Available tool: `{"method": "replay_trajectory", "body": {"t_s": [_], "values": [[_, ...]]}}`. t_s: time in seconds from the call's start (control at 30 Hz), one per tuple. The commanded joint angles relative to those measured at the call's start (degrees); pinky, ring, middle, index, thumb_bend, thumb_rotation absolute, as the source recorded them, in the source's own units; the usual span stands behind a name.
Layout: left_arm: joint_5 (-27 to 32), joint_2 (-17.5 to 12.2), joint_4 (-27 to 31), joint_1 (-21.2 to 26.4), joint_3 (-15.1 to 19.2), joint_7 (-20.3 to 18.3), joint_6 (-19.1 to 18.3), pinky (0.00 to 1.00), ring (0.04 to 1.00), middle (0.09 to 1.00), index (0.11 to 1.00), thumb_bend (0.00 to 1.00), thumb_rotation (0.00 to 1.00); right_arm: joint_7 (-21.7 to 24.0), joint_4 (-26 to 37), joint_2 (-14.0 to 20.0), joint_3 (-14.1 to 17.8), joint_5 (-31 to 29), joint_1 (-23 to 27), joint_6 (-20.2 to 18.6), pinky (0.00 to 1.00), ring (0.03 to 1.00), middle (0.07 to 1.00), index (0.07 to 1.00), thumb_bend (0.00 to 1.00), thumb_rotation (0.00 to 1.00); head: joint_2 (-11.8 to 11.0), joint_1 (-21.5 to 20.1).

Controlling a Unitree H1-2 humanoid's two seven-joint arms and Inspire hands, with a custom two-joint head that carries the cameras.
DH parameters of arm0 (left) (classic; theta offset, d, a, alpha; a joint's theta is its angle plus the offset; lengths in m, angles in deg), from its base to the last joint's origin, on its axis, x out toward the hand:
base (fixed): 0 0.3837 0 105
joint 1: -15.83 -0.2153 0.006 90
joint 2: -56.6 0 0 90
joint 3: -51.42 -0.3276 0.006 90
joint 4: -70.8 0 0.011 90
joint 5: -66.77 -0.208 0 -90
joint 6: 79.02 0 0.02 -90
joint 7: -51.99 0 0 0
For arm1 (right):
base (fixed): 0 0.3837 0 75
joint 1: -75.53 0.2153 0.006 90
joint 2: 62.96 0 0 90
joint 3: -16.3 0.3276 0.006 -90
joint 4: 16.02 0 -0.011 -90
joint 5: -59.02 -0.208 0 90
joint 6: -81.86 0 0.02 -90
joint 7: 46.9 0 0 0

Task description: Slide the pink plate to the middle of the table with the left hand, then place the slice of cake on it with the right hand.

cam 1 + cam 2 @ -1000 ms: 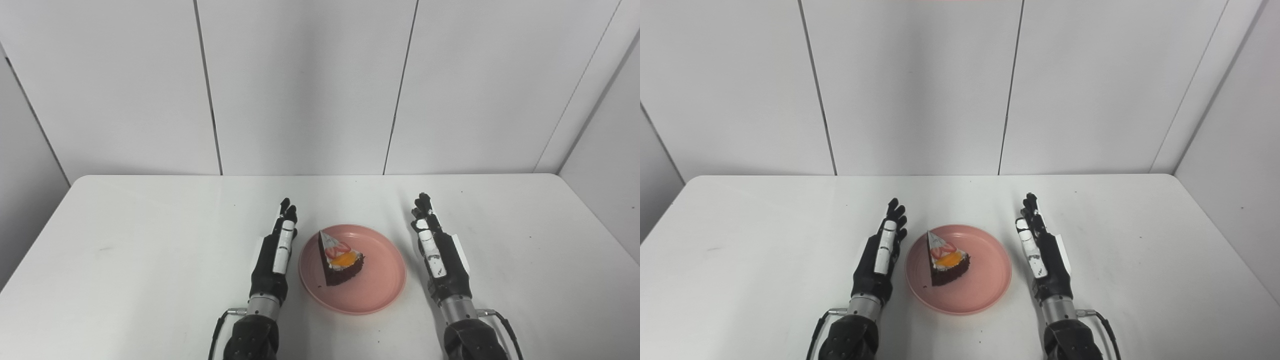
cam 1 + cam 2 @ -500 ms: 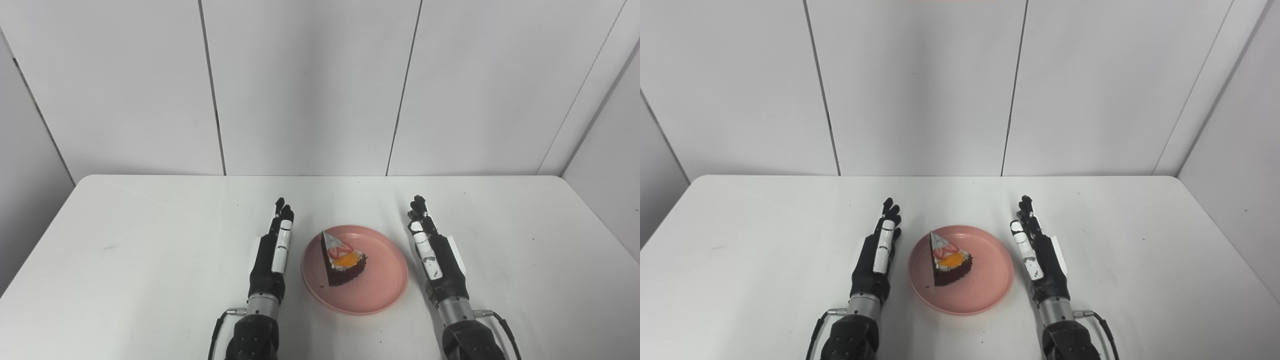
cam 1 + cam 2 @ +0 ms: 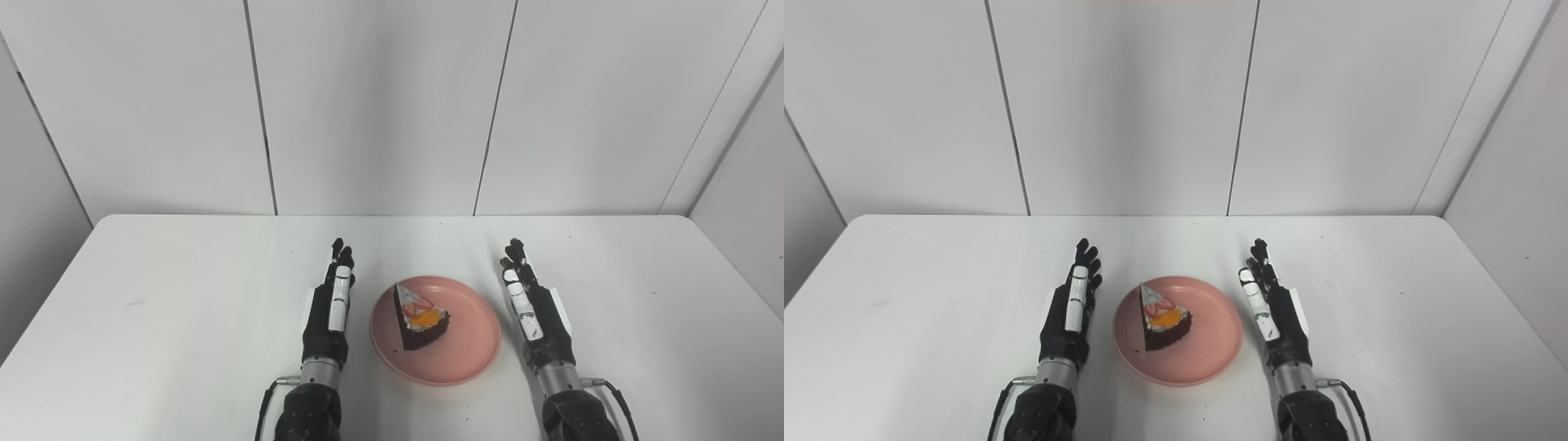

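Observation:
The pink plate lies near the middle of the white table, toward the front. A slice of chocolate cake with white cream, strawberry and an orange fruit piece sits on the plate's left half. My left hand rests edge-on just left of the plate, fingers straight and pointing away, holding nothing. My right hand stands the same way just right of the plate, also empty. Neither hand touches the plate.
The white table is ringed by white wall panels at the back and sides. Cables run from both wrists near the front edge. A few small dark specks mark the tabletop.
The left hand has drifted slightly left, away from the plate. The right hand has barely moved. The camera view shifted a little at first. Plate and cake stay put.

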Motion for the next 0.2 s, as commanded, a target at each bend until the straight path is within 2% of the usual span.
{"method": "replay_trajectory", "body": {"t_s": [0.0, 0.17], "values": [[-0.3, -0.5, -3.5, -2.7, 0.2, 0.0, 1.2, 1.0, 1.0, 1.0, 1.0, 0.56, 1.0, -0.2, -0.2, -0.5, 0.0, 0.0, 0.1, 0.9, 0.99, 0.96, 0.981, 1.0, 0.59, 0.87, 0.0, 0.0], [-1.2, -0.7, -2.9, -2.8, -0.1, 0.2, 0.1, 1.0, 1.0, 1.0, 1.0, 0.55, 1.0, -0.3, -0.2, -0.5, -0.1, 0.4, 0.0, 0.9, 0.98, 0.952, 0.975, 0.994, 0.61, 0.89, 0.0, 0.0]]}}
